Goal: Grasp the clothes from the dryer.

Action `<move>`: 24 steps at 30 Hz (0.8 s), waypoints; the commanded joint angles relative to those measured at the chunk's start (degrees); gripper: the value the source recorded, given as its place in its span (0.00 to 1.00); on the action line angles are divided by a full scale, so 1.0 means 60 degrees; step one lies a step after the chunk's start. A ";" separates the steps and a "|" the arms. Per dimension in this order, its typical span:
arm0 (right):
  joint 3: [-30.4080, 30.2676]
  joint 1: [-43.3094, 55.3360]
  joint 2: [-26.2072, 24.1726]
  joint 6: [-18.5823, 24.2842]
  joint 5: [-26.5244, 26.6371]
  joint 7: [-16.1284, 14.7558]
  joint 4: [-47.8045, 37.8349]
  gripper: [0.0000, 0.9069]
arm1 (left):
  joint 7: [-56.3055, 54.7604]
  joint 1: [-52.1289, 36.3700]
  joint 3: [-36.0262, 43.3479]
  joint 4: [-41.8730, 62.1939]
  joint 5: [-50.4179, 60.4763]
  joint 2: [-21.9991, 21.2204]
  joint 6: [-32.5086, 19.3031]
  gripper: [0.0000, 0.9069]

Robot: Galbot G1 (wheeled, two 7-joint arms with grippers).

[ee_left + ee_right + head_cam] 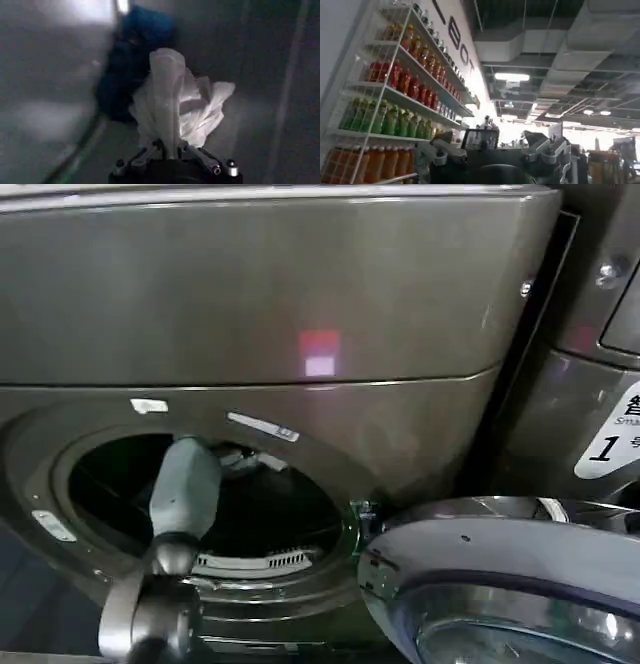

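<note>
My left arm (183, 484) wears a pale grey-green shell over a dark metallic ball joint. My left hand (172, 152) is black, with silver screws and linkages.

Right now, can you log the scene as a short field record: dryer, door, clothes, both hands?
dryer: big bronze-grey metal front-loader, red light lit
door: round glass-windowed grey door, swung open to the right
left arm: reaches into the round drum mouth
left hand: shut on soft whitish-grey fabric piece
other clothes: dark navy fabric piece, just behind the whitish one
right hand: open, away from the dryer, facing drink shelves
</note>
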 commanded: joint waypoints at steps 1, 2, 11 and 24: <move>0.0015 0.0096 0.0008 0.0091 -0.0068 0.0060 0.0052 1.00 | -0.5596 0.1437 0.0186 -0.2240 -0.4165 -0.0264 0.2098 0.00; 0.0034 0.0116 -0.0004 0.0082 -0.0078 0.0056 0.0039 1.00 | -0.6165 0.1614 0.0234 -0.2373 -0.4463 -0.0330 0.2021 0.00; 0.0317 0.0067 -0.0059 0.0096 -0.0077 0.0049 -0.0153 1.00 | -0.8765 0.2507 0.0526 -0.2887 -0.8727 -0.0687 0.2103 0.00; 0.0339 0.0113 -0.0050 0.0089 -0.0047 0.0142 -0.0197 1.00 | -0.9870 0.2500 0.0572 -0.2741 -0.9367 -0.1033 0.1936 0.00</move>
